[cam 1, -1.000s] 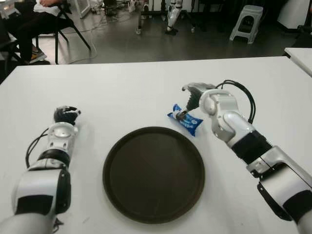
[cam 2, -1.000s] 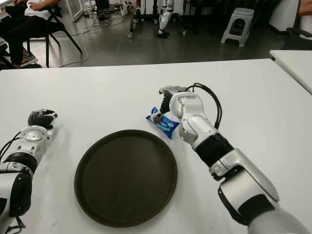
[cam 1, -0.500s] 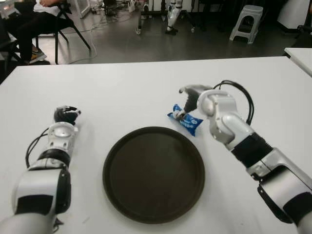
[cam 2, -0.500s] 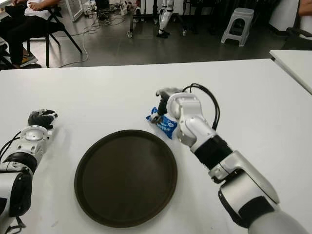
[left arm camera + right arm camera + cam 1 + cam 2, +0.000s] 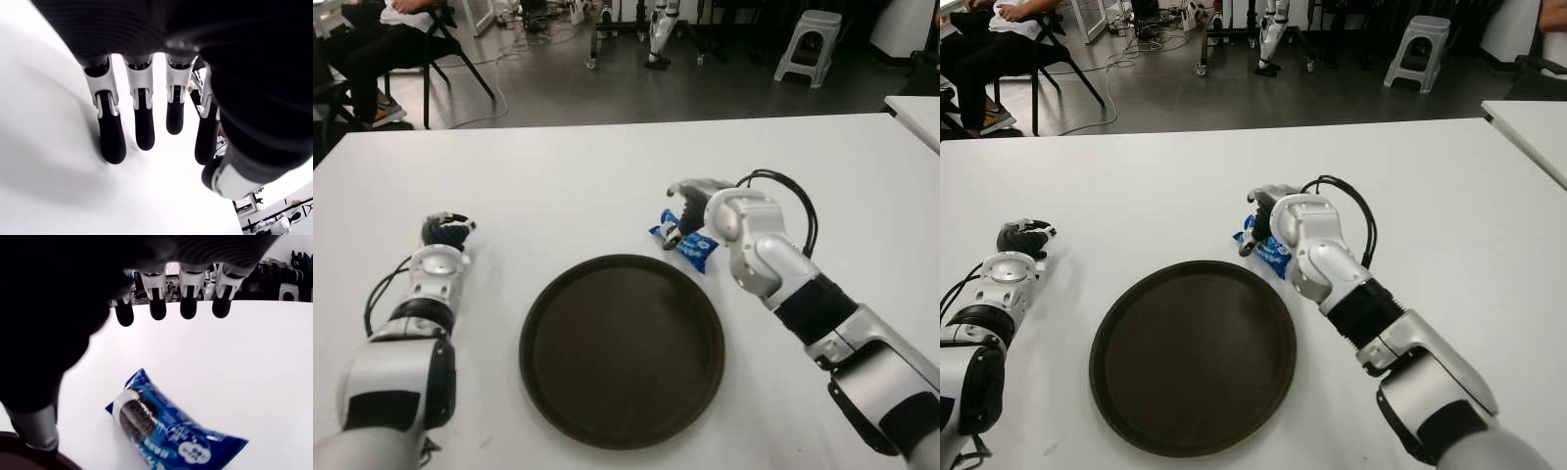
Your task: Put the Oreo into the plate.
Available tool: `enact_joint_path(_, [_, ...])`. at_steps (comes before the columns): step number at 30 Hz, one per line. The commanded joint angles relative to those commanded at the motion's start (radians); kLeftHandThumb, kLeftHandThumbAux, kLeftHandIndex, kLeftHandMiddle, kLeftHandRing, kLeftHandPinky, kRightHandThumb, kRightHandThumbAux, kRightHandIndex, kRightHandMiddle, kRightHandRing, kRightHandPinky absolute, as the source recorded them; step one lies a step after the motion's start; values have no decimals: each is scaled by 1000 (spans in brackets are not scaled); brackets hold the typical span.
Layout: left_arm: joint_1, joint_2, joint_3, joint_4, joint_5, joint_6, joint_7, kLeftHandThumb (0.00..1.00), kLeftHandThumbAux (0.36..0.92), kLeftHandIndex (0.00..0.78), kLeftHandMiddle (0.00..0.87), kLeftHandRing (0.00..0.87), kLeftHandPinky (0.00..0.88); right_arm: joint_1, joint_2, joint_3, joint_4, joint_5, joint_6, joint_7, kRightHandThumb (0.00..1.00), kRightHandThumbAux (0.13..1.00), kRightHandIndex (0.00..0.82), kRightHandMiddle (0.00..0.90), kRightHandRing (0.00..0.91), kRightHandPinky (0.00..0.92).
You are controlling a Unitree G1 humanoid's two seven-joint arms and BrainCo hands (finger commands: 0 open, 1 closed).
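Observation:
The Oreo [image 5: 691,248] is a blue packet lying flat on the white table [image 5: 558,186], just beyond the far right rim of the round dark brown plate [image 5: 622,352]. My right hand [image 5: 683,208] hovers over the packet's far end. In the right wrist view its fingers [image 5: 188,301] are spread above the Oreo [image 5: 161,423] and the thumb [image 5: 36,431] stands beside it, with nothing grasped. The plate holds nothing. My left hand [image 5: 445,231] shows at the table's left side, left of the plate, its fingers [image 5: 142,122] relaxed and holding nothing.
Beyond the table's far edge lies a grey floor with a seated person [image 5: 372,39] on a chair at the far left, a grey stool [image 5: 808,39] at the back right and cables. A second white table [image 5: 915,113] shows at the right edge.
My right hand has shifted a little to the left and lower over the Oreo. The packet, the plate and the left hand have not moved.

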Motion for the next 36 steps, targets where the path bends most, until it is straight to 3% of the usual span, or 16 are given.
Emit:
enact_joint_path(26, [3, 2, 8, 3, 3, 0, 8, 679, 718, 403, 185, 217, 230, -13, 22, 22, 112, -12, 1, -30, 0, 656, 0, 0, 0, 0])
enact_joint_path(36, [3, 3, 6, 3, 6, 3, 8, 676, 720, 400, 171, 204, 211, -9, 28, 19, 171, -12, -24, -120, 0, 683, 0, 0, 0, 0])
